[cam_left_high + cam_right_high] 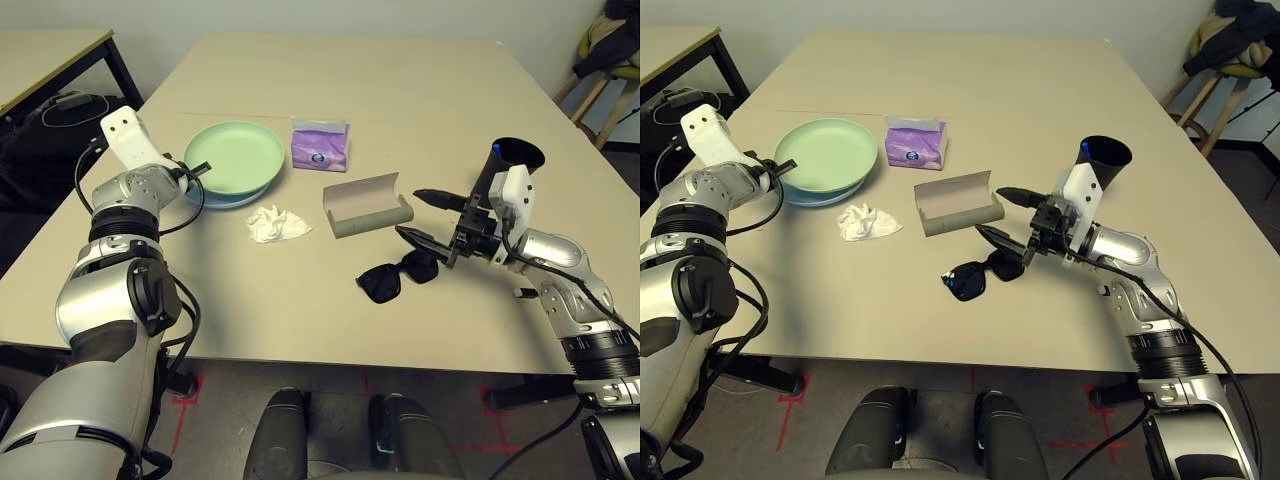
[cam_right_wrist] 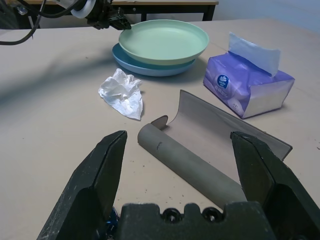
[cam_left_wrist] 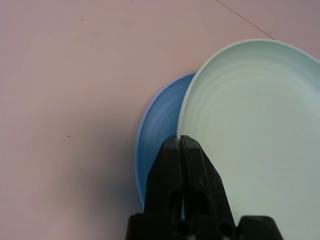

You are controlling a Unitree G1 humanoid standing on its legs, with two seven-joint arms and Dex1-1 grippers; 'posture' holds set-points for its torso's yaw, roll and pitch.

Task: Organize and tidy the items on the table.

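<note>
Green plate (image 1: 236, 153) stacked on blue plate (image 3: 159, 131), both empty

Open glasses case (image 2: 210, 150) before spread claw (image 2: 180, 165)

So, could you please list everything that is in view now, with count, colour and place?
plates: two, light green on light blue, stacked, table's far left
tissue: one, white, crumpled, near side of the plates
tissue pack: one, purple, right of the plates
case: one, grey-green, open, table's middle
sunglasses: one, black, near side of the case
cup: one, black, behind the right arm
table: one, beige
desk: one, beige top, dark legs, far left
left pincer: shut on the green plate's rim
right pincer: open, just right of the case
</note>
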